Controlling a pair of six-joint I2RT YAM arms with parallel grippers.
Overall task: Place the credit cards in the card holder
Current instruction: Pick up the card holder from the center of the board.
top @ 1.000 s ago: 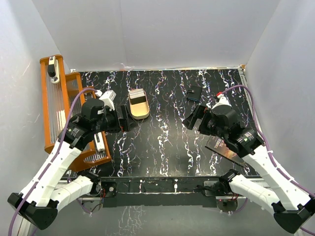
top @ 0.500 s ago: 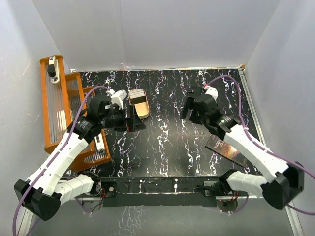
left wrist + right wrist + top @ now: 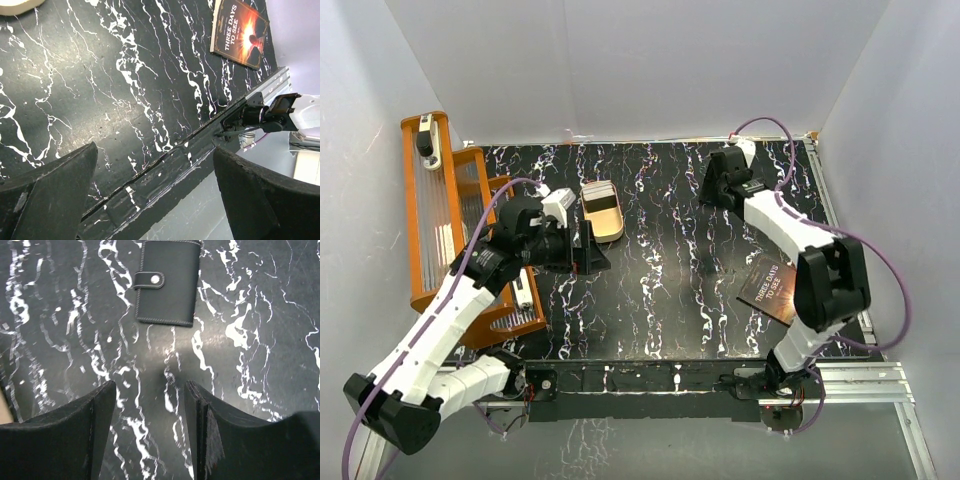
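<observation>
From above, the right gripper [image 3: 715, 188] reaches over the far right of the table [image 3: 660, 290] and hides the card holder; what look like the credit cards [image 3: 597, 191] stand stacked in the far end of the tan tray [image 3: 618, 226], just beside the left gripper [image 3: 592, 248].

In the left wrist view, the left gripper [image 3: 152, 200] gapes wide with nothing between its fingers; it faces bare table and a book [image 3: 240, 32].

In the right wrist view, the card holder [image 3: 167, 282] lies flat and closed, ahead of the parted, empty right gripper [image 3: 150, 435]; its long axis runs away from the fingers, slightly tilted; the snap strap [image 3: 148, 279] wraps from its left edge, so it likely opens there; it looks light, thin and fairly stiff, best pinched across its short width.
</observation>
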